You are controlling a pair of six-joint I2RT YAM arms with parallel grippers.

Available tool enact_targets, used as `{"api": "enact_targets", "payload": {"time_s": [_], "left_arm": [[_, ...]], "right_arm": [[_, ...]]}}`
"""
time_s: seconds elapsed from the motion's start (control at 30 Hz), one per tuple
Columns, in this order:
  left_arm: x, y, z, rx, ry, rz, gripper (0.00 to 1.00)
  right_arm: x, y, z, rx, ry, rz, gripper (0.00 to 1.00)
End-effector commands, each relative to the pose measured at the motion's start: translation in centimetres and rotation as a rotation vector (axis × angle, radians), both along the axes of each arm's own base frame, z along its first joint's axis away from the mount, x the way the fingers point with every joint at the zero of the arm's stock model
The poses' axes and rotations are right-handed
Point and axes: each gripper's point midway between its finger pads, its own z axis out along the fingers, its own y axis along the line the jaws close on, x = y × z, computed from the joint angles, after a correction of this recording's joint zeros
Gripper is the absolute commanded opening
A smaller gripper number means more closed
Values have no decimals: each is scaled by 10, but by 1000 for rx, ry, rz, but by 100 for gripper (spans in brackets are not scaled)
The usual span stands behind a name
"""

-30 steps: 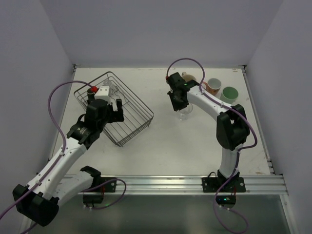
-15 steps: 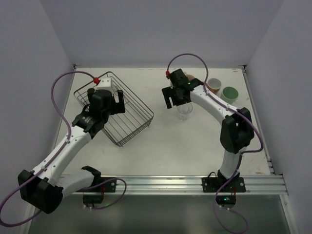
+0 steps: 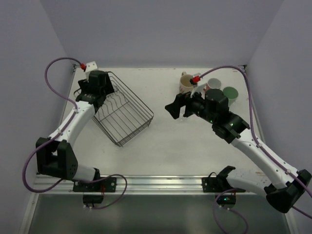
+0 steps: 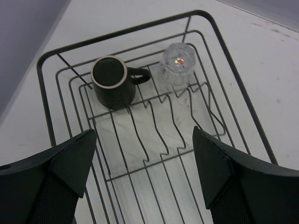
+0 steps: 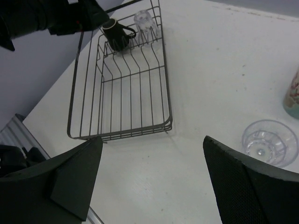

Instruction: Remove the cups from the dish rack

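Observation:
The dish rack [image 4: 212, 28], a black wire basket, still holds a dark brown mug [image 4: 112, 86] and a clear glass [image 4: 180, 65] at its far end. My left gripper [image 4: 144, 144] hovers open above the rack floor, apart from both cups; from above, the left gripper [image 3: 99, 90] sits over the rack's [image 3: 141, 105] far left end. My right gripper [image 5: 153, 149] is open and empty over bare table. Another clear glass [image 5: 267, 141] stands just right of it. A cream patterned mug [image 3: 185, 82], a pink mug [image 3: 213, 86] and a green cup [image 3: 229, 94] stand at the back right.
The right wrist view shows the rack [image 5: 169, 112] to the left, with the left arm [image 5: 46, 16] above its far end. Walls close the table on three sides. A metal rail [image 3: 170, 183] runs along the near edge.
My right gripper opened, let go of the clear glass on the table and drew back and up. My left arm swung to the rack's far left end.

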Motion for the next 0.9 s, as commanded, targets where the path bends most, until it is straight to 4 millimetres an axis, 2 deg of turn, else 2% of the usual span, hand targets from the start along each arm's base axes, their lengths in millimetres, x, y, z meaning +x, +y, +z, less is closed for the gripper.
{"api": "enact_targets", "payload": {"time_s": [0.0,0.03,0.1,0.13,0.23,0.3,0.33,0.5,0.7,0.8,0.87], "left_arm": [[31,27,19,-15,-99,110,89],[36,39,4,-3,-66,137,89],[46,48,-8,-29,-44,142,88],[50,62,-24,-43,-13,166,87],[62,69,-44,-79,7,145,84],[68,68,-48,-73,6,132,84],[69,84,-53,-69,14,165,84],[77,95,-62,-53,22,165,82],[93,93,-80,-46,46,114,81],[101,93,-80,-40,45,99,79],[103,93,-86,-34,60,101,78]], "right_arm": [[-14,15,-15,78,33,69,91],[-17,14,-23,77,45,77,90],[-23,13,-20,95,29,86,90],[-24,12,-24,92,32,86,90],[-28,10,-24,93,27,96,90],[-29,11,-23,94,23,105,90],[-30,12,-23,94,24,111,90],[-34,15,-24,101,31,137,90],[-37,21,-22,113,36,165,90],[-38,24,-24,113,45,178,90],[-37,25,-25,109,47,176,90]]}}
